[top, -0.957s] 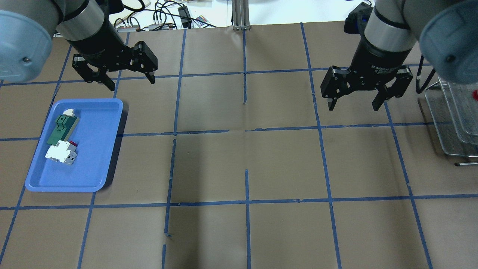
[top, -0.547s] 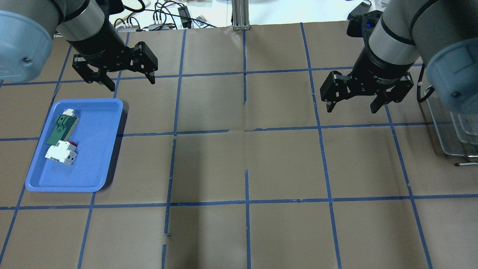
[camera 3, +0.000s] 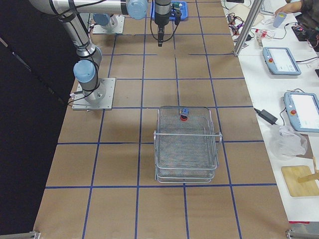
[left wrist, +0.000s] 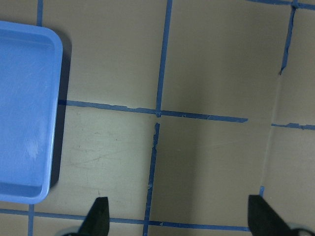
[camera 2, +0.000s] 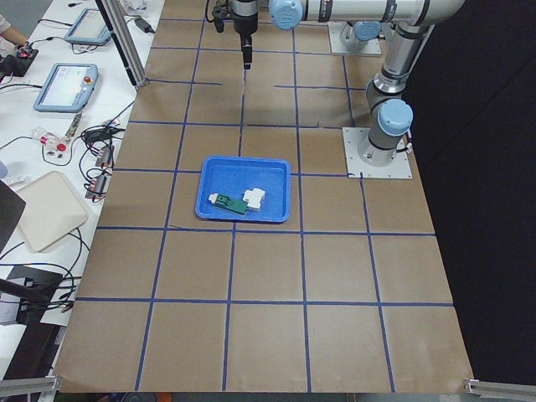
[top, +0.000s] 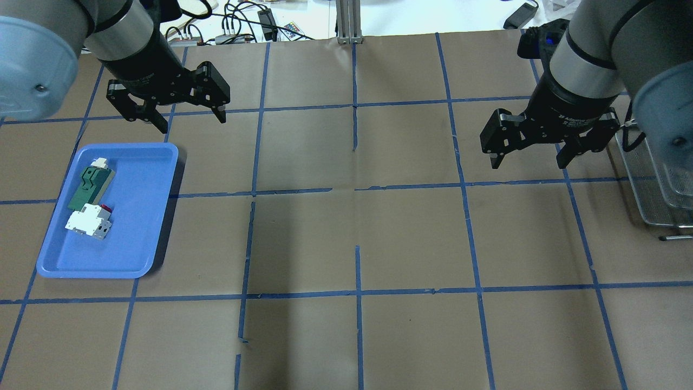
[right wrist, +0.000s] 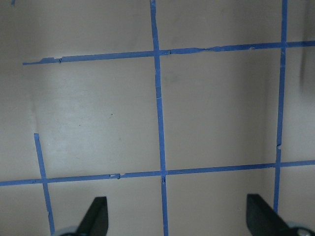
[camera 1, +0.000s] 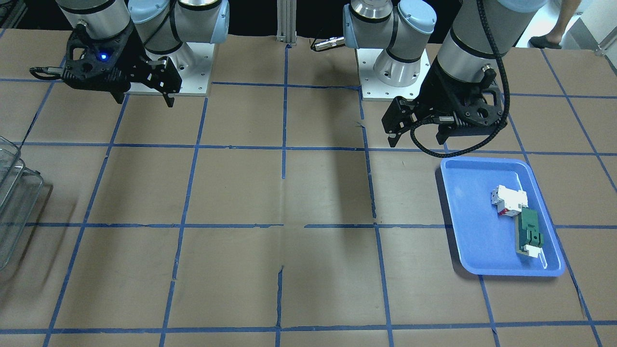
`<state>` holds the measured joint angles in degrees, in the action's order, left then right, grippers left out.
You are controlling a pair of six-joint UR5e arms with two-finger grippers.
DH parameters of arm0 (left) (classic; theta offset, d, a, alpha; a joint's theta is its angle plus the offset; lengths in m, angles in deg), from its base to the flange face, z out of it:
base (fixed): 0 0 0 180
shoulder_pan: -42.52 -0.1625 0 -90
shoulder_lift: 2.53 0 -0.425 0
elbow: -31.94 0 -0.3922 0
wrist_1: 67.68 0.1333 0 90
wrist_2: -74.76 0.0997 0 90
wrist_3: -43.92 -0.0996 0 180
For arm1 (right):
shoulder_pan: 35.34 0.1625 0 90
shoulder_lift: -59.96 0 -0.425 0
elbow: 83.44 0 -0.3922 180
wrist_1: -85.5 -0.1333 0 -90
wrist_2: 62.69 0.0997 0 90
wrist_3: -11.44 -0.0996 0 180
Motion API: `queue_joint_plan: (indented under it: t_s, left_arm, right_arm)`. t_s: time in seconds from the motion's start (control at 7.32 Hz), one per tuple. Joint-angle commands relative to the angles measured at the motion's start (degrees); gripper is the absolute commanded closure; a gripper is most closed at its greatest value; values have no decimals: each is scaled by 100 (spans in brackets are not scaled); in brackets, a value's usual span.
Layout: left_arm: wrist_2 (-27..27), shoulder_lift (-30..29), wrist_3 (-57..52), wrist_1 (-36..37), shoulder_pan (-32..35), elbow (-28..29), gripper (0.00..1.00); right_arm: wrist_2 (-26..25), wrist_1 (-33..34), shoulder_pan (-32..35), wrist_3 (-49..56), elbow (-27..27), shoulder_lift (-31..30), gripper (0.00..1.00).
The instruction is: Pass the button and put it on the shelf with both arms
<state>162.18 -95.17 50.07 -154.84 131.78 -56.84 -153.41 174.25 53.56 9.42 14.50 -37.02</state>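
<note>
Sitting on the shelf (camera 3: 187, 149), the button (camera 3: 184, 114) lies apart from the right claw (top: 528, 161), its jaws spread.

Probably a robotics lab: paper-covered table (top: 411, 238) with blue tape grid, teach pendant (camera 3: 282, 61), loose cables (top: 236, 23) alongside.

Overhead, front, sides, wrists — shared table (top: 411, 238)

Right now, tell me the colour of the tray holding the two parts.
The tray is blue, clearest in the overhead exterior view.
</note>
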Motion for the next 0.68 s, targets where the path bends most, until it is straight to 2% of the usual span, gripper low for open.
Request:
queue_joint_plan:
  t_s: [0.0, 0.55]
  left_arm:
    - [3, 0, 0, -3, 21, -7, 0]
    - [-5, 0, 0, -3, 22, -7, 0]
  right_arm:
    - [-8, 11, -13, -1, 5, 4, 0]
    - [-43, 11, -13, -1, 5, -5, 0]
